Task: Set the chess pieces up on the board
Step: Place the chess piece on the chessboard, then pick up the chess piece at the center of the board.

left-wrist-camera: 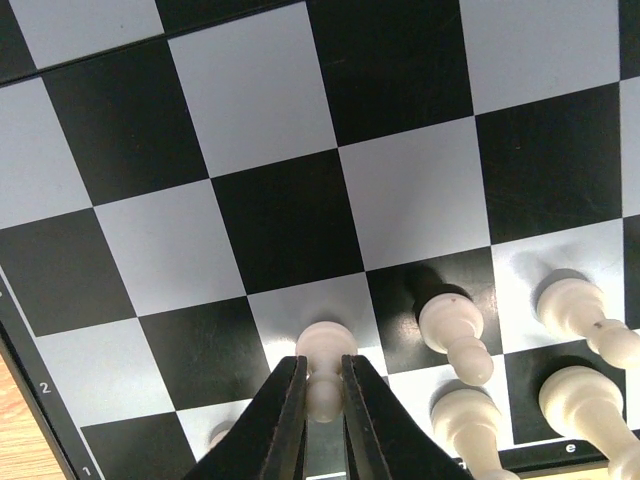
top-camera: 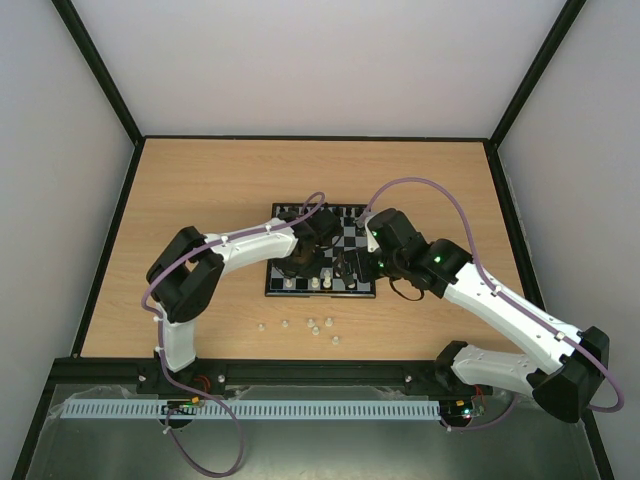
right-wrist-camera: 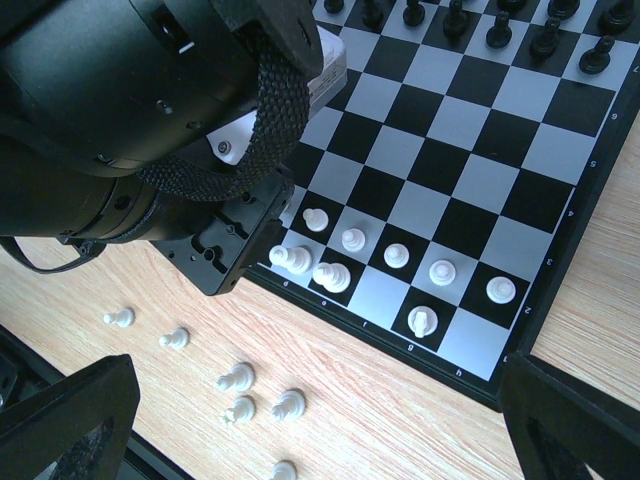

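The board (top-camera: 352, 235) lies mid-table, with black pieces (right-wrist-camera: 500, 30) along its far rows. In the left wrist view my left gripper (left-wrist-camera: 322, 400) is shut on a white pawn (left-wrist-camera: 325, 345) that stands on a pale square of the board (left-wrist-camera: 260, 110), one row in from the near edge. Beside it stand more white pieces (left-wrist-camera: 455, 325). My right gripper (right-wrist-camera: 320, 440) hangs open over the board's near edge (right-wrist-camera: 400, 350), holding nothing. Several white pawns (right-wrist-camera: 397, 255) line the second row. Loose white pieces (right-wrist-camera: 236, 377) lie on the wood in front.
The left arm's black wrist (right-wrist-camera: 150, 110) fills the upper left of the right wrist view, close to the right gripper. The loose white pieces (top-camera: 312, 325) sit between the board and the arm bases. Black-framed walls enclose the wooden table (top-camera: 200, 190).
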`<act>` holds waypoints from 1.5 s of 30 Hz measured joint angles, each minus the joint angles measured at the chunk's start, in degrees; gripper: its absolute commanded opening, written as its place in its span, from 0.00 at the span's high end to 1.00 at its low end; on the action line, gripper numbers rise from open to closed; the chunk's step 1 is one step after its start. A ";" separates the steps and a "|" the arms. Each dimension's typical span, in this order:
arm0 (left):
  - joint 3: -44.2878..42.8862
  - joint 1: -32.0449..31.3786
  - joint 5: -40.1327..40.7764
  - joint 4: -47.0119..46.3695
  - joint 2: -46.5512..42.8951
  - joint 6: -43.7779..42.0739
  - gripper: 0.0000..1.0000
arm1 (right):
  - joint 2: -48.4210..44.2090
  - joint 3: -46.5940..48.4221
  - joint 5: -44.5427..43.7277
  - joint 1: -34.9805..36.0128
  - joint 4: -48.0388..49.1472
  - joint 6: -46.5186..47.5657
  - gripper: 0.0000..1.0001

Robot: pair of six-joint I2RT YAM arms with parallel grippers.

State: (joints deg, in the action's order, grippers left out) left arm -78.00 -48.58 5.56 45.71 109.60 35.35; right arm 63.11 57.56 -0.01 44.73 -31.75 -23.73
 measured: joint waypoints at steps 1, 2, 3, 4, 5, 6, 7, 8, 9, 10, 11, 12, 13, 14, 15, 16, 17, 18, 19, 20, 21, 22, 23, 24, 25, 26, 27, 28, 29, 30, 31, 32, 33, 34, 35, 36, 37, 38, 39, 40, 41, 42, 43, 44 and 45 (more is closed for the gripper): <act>0.07 0.00 0.02 0.00 0.02 0.00 0.86 | 0.00 0.00 0.00 0.00 0.00 0.00 0.00; 0.07 0.00 0.04 0.00 0.02 0.00 0.86 | 0.00 0.00 0.00 0.00 0.00 0.00 0.00; 0.07 0.00 0.07 0.00 0.02 0.00 0.86 | 0.00 0.00 0.00 0.00 0.00 0.00 0.00; 0.07 0.00 0.07 0.00 0.02 0.00 0.85 | 0.00 -0.02 0.02 0.00 0.00 0.00 0.00; 0.07 0.00 0.07 0.00 0.02 0.00 0.84 | 0.00 -0.02 0.02 0.00 0.00 0.00 0.00; 0.07 0.00 0.07 0.00 0.02 0.00 0.84 | 0.00 -0.02 0.02 0.00 0.02 0.00 0.00; 0.07 0.00 0.07 0.00 0.02 0.02 0.83 | 0.00 -0.02 0.02 0.00 0.00 0.00 0.00; 0.07 0.00 0.07 0.00 0.04 -0.02 0.81 | 0.00 -0.02 0.02 0.00 0.02 0.00 0.00; 0.07 0.00 0.07 0.00 0.04 0.02 0.80 | 0.00 -0.02 0.02 0.00 0.00 0.00 0.00; 0.07 0.00 0.04 0.00 0.04 0.04 0.79 | 0.00 -0.04 0.02 0.00 0.02 0.00 0.00; 0.07 0.00 0.07 0.02 0.04 0.00 0.78 | 0.00 -0.11 0.02 0.00 0.02 0.00 0.00; 0.07 0.00 0.09 0.02 0.04 0.02 0.77 | 0.00 -0.13 0.02 0.00 0.02 0.00 0.00; 0.07 0.00 0.09 0.02 0.04 0.02 0.76 | 0.00 -0.17 0.02 0.00 0.02 0.00 0.00; 0.07 0.00 0.13 0.04 0.04 0.04 0.74 | 0.00 -0.22 0.02 0.00 0.02 0.00 0.00; 0.07 0.00 0.22 0.07 0.04 0.02 0.73 | 0.00 -0.22 0.02 0.00 0.02 0.00 0.00; 0.07 0.00 0.31 0.09 0.04 0.02 0.71 | 0.00 -0.22 0.02 0.00 0.02 0.00 0.00; 0.07 0.00 0.42 0.11 0.04 0.09 0.69 | 0.00 -0.24 0.02 0.00 0.02 0.00 0.00; 0.07 0.00 0.55 0.15 0.04 0.17 0.67 | 0.00 -0.24 0.02 0.00 0.02 0.00 0.00; 0.07 0.00 0.72 0.24 0.04 0.26 0.64 | 0.00 -0.24 0.02 0.00 0.02 0.00 0.00; 0.07 0.00 0.90 0.35 0.04 0.26 0.61 | 0.00 -0.24 0.02 0.00 0.02 0.00 0.00; 0.02 0.00 1.14 0.46 0.04 0.28 0.57 | 0.00 -0.24 0.04 0.00 0.02 0.00 0.00; -0.09 0.00 1.38 0.63 0.02 0.31 0.53 | 0.00 -0.24 0.02 0.00 0.02 0.00 0.00; -0.35 0.00 1.79 0.94 -0.07 0.57 0.49 | 0.00 -0.24 0.02 0.00 0.02 0.00 0.00; -0.66 0.00 2.23 1.25 -0.24 0.63 0.45 | 0.00 -0.24 0.02 0.00 0.02 0.00 0.00; -0.94 0.00 2.62 1.42 -0.66 0.72 0.42 | 0.00 -0.24 0.02 0.00 0.02 0.00 0.00; -1.11 0.00 3.06 1.57 -1.44 0.94 0.40 | 0.00 -0.24 0.02 0.00 0.02 0.00 0.00; -1.14 0.00 3.48 1.64 -2.64 1.09 0.38 | 0.00 -0.24 0.02 0.00 0.02 0.00 0.00; -1.11 0.00 3.87 1.84 -4.09 1.20 0.36 | 0.00 -0.24 0.00 0.00 0.02 0.00 0.00; -1.11 0.00 4.17 2.03 -5.27 1.18 0.34 | 0.00 -0.24 0.00 0.00 0.02 0.00 0.00; -0.98 0.00 4.52 2.05 -7.10 1.38 0.31 | 0.00 -0.24 0.00 0.00 0.02 0.00 0.00; -0.74 -0.02 4.72 2.08 -8.96 1.55 0.27 | 0.00 -0.24 -0.02 0.00 0.02 0.00 0.00; -0.04 -0.07 5.01 2.05 -11.67 2.16 0.24 | 0.00 -0.24 -0.02 0.00 0.02 0.00 0.01; 0.50 -0.17 5.20 2.34 -13.88 2.40 0.21 | 0.00 -0.24 -0.02 0.00 0.02 0.00 0.01; 1.29 -0.37 5.40 2.47 -16.17 2.78 0.18 | 0.00 -0.24 -0.02 0.00 0.02 0.00 0.01; 2.32 -0.68 5.53 2.64 -18.53 3.30 0.13 | 0.00 -0.24 -0.02 0.00 0.00 0.00 0.01; 3.80 -1.07 5.68 2.89 -21.11 4.04 0.08 | 0.00 -0.24 -0.02 0.00 0.00 -0.02 0.01; 5.05 -1.44 5.73 3.32 -23.02 4.44 0.02 | 0.00 -0.24 -0.02 0.00 0.02 -0.02 0.01; 6.62 -1.81 5.70 3.56 -24.94 5.16 0.01 | 0.00 -0.24 -0.02 0.00 0.00 -0.02 0.01; 8.48 -2.25 5.60 3.91 -26.82 5.95 0.01 | 0.02 -0.24 -0.02 0.00 0.00 -0.02 0.01; 10.10 -2.67 5.44 4.35 -28.26 6.49 0.01 | 0.02 -0.24 -0.02 0.00 0.00 0.00 0.01; 11.61 -3.08 5.22 4.55 -29.40 7.06 0.01 | 0.07 -0.24 -0.02 0.00 0.00 0.00 0.01; 13.33 -3.58 5.05 4.76 -30.58 7.76 0.01 | 0.11 -0.24 -0.02 0.00 0.00 0.00 0.02; 15.10 -4.13 4.90 5.05 -31.69 8.61 0.01 | 0.22 -0.24 -0.02 0.00 0.00 -0.02 0.01; 16.35 -4.66 4.66 5.16 -32.48 9.20 0.01 | 0.31 -0.24 -0.02 0.00 0.00 -0.02 0.01; 17.79 -5.49 4.52 5.18 -33.31 10.19 0.01 | 0.35 -0.24 -0.04 0.00 0.00 -0.02 0.01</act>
State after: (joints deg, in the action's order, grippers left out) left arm -60.20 -54.06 10.09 50.89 76.29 45.54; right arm 63.46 57.32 -0.05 44.73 -31.75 -23.75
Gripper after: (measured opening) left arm 0.988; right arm 0.986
